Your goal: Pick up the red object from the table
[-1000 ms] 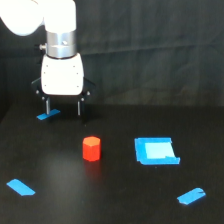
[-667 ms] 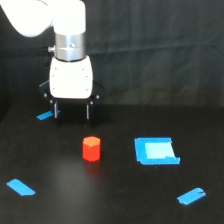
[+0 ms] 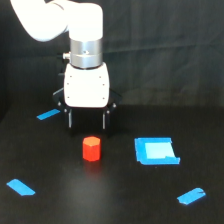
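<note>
While claw (image 3: 87,121) hovers, red object (image 3: 91,148) just below

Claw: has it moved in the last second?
Yes. The claw has shifted toward the exterior view's right, away from the blue tape strip, and now stands open just behind the red object.

A dark wall (image 3: 165,50) runs behind the gripper (image 3: 87,121) — dim, plain, black — with even light from above.

text: none legible | labels/brands/numbers: none on the white arm (image 3: 75,30), the table (image 3: 120,205) or the blue tape strips (image 3: 192,196)
</note>
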### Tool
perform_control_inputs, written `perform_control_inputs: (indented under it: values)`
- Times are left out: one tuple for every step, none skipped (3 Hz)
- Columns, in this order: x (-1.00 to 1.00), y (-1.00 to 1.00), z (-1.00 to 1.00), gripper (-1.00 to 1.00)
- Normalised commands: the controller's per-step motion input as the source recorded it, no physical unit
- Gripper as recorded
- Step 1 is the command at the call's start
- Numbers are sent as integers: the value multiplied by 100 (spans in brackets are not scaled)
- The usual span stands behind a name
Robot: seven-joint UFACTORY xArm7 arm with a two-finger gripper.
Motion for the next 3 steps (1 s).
perform_control_inputs:
  values:
    - [9, -96, 9, 100]
    - [12, -90, 10, 100]
    - [15, -80, 0, 100]
